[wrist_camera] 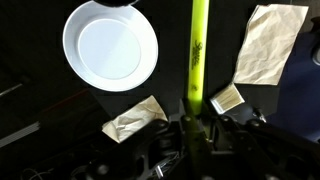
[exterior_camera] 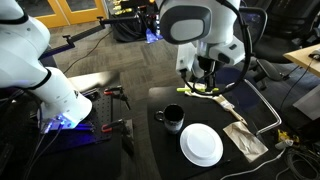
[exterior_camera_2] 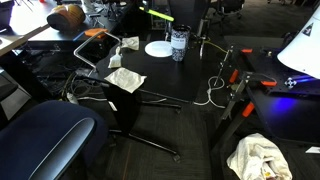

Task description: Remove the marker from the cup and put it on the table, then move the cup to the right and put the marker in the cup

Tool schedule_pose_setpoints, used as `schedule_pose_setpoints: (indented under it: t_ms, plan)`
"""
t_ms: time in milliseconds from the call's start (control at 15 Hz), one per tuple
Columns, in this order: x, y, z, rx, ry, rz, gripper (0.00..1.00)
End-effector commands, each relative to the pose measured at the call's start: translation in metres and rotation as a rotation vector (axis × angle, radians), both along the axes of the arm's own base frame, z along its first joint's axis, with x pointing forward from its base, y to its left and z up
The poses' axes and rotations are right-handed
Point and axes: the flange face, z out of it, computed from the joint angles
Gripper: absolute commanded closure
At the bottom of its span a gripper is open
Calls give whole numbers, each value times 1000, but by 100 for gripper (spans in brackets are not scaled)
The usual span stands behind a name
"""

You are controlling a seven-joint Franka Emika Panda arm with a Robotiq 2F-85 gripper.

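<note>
Wrist view, going left to right: the white plate fills the upper left, with a crumpled paper lying below it toward centre. Then the marker runs straight up the middle of the frame. Its lower end is clamped in the pincer, jaws closed tight on it. Held by one end like that, its free length points away from the wrist, which looks ready for laying it flat on the counter. Just right of it is a paintbrush's bristle head, and a tan paper sheet sits at upper right.

So the marker is out of the cup, and the put-down looks like the step in hand. In an exterior view the cup stands upright left of centre, with the plate just beside it at lower right and paper beyond that. The pincer hangs near the counter's far edge, upper middle. Bare black shows between the scraps, but the lanes are narrow. And the plate crowds the cup on its right in frame, so the slide looks tight!
</note>
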Motion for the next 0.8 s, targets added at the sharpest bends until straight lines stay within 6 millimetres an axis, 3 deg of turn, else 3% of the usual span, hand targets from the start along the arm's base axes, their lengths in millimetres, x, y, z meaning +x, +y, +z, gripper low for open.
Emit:
schedule_pose_setpoints:
  t_ms: [0, 67, 133, 267, 467, 533, 733]
  plan:
    - [-27, 28, 23, -3, -10, 69, 96]
    - [-28, 36, 27, 0, -17, 108, 96]
    - [-13, 23, 15, -1, -10, 55, 85]
    - [-18, 35, 21, 0, -16, 82, 85]
    - [-21, 37, 22, 1, -16, 86, 85]
    - [-21, 36, 22, 1, -16, 86, 96]
    - [-22, 38, 17, -19, -40, 16, 96]
